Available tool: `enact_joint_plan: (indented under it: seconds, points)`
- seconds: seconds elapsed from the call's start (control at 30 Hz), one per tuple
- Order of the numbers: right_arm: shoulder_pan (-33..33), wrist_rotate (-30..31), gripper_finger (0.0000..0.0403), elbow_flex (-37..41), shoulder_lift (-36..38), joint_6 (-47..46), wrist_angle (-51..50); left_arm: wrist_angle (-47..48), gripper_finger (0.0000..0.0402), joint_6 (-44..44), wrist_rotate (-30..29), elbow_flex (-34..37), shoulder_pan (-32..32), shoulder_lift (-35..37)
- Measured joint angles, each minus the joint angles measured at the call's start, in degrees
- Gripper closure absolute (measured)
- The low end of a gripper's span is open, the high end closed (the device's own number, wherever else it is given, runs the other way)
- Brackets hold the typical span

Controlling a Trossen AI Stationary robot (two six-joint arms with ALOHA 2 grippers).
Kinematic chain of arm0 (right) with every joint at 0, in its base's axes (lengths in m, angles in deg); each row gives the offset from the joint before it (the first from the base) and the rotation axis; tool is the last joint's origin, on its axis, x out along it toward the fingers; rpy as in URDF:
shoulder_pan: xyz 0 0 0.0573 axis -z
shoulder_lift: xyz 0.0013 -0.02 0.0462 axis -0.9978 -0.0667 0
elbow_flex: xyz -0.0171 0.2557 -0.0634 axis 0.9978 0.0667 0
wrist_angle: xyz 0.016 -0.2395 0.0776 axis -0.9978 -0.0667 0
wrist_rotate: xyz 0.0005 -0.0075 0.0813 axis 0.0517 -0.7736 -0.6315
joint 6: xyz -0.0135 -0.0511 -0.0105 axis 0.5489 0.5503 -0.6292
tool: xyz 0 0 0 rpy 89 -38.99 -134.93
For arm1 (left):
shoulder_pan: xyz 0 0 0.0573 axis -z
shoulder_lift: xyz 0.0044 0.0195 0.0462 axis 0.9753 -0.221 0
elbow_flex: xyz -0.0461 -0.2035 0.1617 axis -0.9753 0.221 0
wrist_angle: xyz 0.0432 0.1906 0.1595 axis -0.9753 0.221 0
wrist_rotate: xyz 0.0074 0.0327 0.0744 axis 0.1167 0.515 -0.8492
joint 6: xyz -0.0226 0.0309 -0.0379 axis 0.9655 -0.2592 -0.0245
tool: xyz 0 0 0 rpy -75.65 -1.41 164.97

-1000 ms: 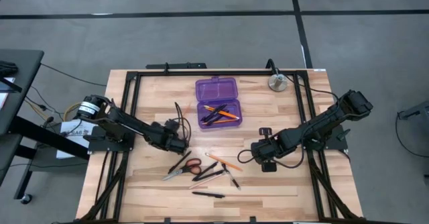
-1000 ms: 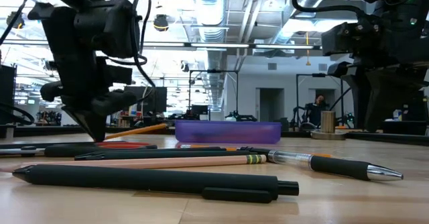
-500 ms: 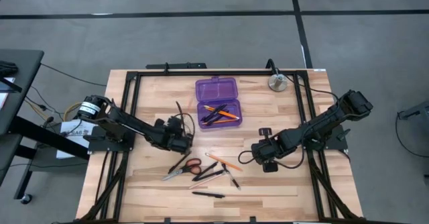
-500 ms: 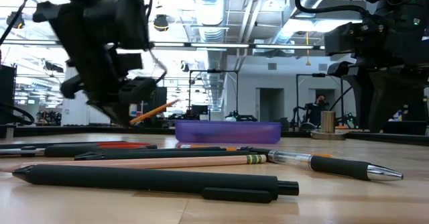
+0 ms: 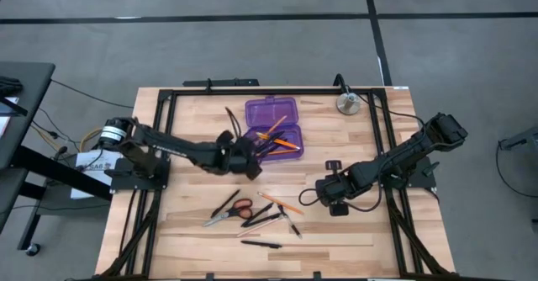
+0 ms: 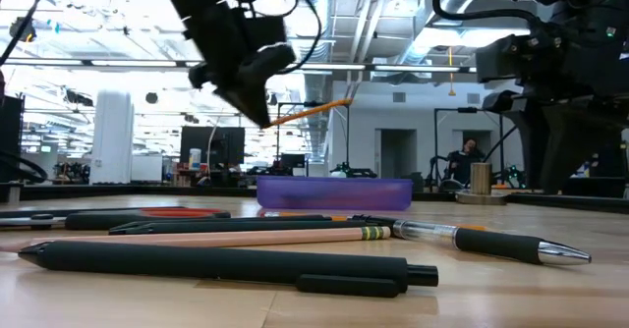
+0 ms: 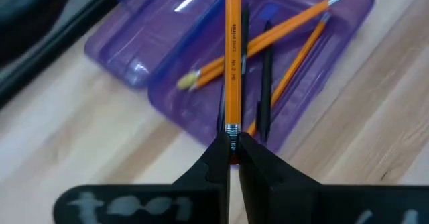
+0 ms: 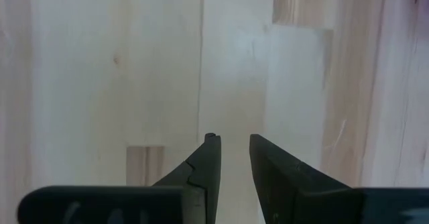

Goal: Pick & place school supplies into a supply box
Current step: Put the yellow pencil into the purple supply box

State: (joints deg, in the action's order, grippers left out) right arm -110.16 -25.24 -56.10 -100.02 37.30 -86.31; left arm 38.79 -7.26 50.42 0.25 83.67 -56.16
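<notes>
Supply box (image 5: 273,128), high view: purple case lying open near the middle of the worktop's (image 5: 193,230) far edge, lid toward that edge, tray toward the centre. Tray is holding a few orange pencils and dark pens. The left gripper (image 5: 251,156) is hanging just at the tray's near-left corner, jaws clamped on one orange pencil (image 5: 274,129) that is pointing away from the jaws, diagonally over the tray. Left arm is clearly the nearer one to the box. Remaining supplies, including the scissors (image 5: 229,213), pens and a pencil, are lying in a loose cluster toward the near edge. The right gripper (image 5: 334,194) is waiting low over bare wood toward the right edge, well apart from the box.

Low view: the held pencil (image 6: 310,111) is riding above the box wall (image 6: 334,192), tilted, free end higher and over the box. A black pen (image 6: 216,265) is lying closest to the lens.

Left wrist view: jaws closed on the pencil's (image 7: 232,49) eraser end; its long axis is running straight out from the jaws and crossing the tray (image 7: 335,56) diagonally over the pencils already inside. Judgement: the shaft is already sitting above the tray, so the release is depending mainly on lowering and keeping that axis inside the tray walls.

Right wrist view: right jaws are standing slightly apart, nothing between them, only wood below.
</notes>
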Motion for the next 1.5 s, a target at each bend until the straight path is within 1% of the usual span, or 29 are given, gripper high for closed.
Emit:
enact_joint_plan:
  seconds: [0.1, 0.3, 0.47, 0.53, 0.7, 0.83, 0.93, 1.13, 1.3, 1.4, 1.5]
  points:
    - [0.00, 0.00, 0.0327, 0.00, 0.00, -0.54, -1.17, -0.02, 0.0401, -6.72, 3.87, -1.86, -3.51, 0.02]
    - [0.00, -0.08, 0.0327, 0.00, 0.00, -1.57, -2.15, -0.50, 0.0401, -16.66, 12.47, -2.18, -10.79, -0.47]
    - [0.00, -0.13, 0.0327, 0.00, 0.00, -1.63, -2.31, -3.77, 0.0401, -23.26, 18.69, -2.20, -12.94, -5.07]
    - [0.00, -0.14, 0.0327, 0.00, 0.00, -2.00, -2.32, -4.33, 0.0401, -25.10, 20.13, -2.18, -13.25, -7.82]
    - [0.00, -0.21, 0.0327, 0.00, 0.00, -2.03, -2.52, -6.33, 0.0401, -26.87, 20.63, -2.15, -13.31, -12.04]
    - [0.00, -0.61, 0.0327, 0.00, 0.00, -2.05, -2.77, -6.92, 0.0395, -26.94, 20.72, -2.18, -13.31, -12.22]
    - [0.00, -0.72, 0.0327, 0.00, 0.00, -2.05, -2.77, -7.03, 0.0374, -26.91, 20.63, -2.18, -13.31, -11.87]
    - [0.00, -0.74, 0.0327, 0.00, 0.00, -2.24, -1.35, -6.97, 0.0313, -26.91, 21.64, -4.37, -13.21, -11.74]
    - [0.00, -1.46, 0.0327, 0.00, 0.00, -3.13, -0.98, -0.66, 0.0277, -27.81, 21.59, -8.96, -12.53, -11.74]
    - [0.00, -1.48, 0.0327, 0.00, 0.00, -3.56, -0.98, 5.29, 0.0270, -29.35, 21.53, -12.09, -11.21, -11.74]
    - [0.00, -1.51, 0.0327, 0.00, 0.00, -3.60, -1.00, 10.26, 0.0269, -32.15, 21.53, -14.45, -8.25, -11.72]
